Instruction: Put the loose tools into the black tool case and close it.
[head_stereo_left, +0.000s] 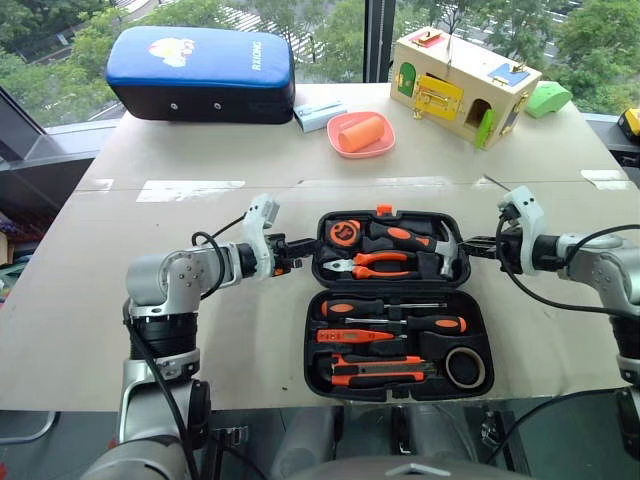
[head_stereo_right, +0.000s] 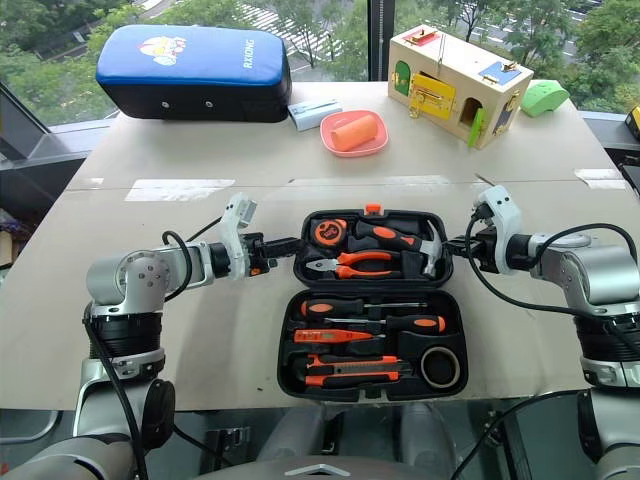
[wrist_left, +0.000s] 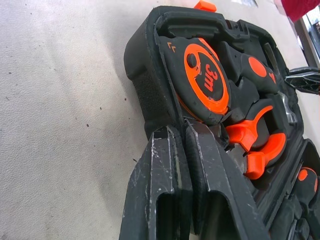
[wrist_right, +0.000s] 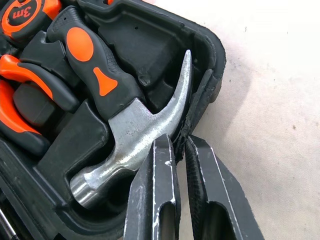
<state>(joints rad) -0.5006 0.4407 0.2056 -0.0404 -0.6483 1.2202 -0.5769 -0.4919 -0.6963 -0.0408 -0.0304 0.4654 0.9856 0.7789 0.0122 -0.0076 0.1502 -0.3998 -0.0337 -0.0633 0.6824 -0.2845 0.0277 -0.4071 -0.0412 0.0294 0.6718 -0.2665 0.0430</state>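
At either short end of the case's far half, the two claws were pinched onto its rim. The left claw (head_stereo_left: 296, 264) had its fingers together on the wall of the black tool case (head_stereo_right: 282, 352) beside the tape measure (wrist_left: 204, 80). The right claw (head_stereo_left: 470, 250) was likewise clamped on the opposite wall, next to the hammer (wrist_right: 131, 131) head. From the left claw the far half lay toward three o'clock; from the right claw, toward nine. The case's hinge line, and the long axis of that half, ran straight between the two claws, nine to three across the surface (head_stereo_left: 120, 300).

The near half lay flat between four and five o'clock from the left claw and at about seven from the right, holding the screwdrivers (head_stereo_left: 400, 323), the utility knife (head_stereo_left: 378, 374) and the tape roll (head_stereo_left: 465, 367) in their recesses. The loose tools seemed to be stowed already. Judging by this, closing called for swinging the held half over toward six o'clock. Both arms looked equally near, one on each end.
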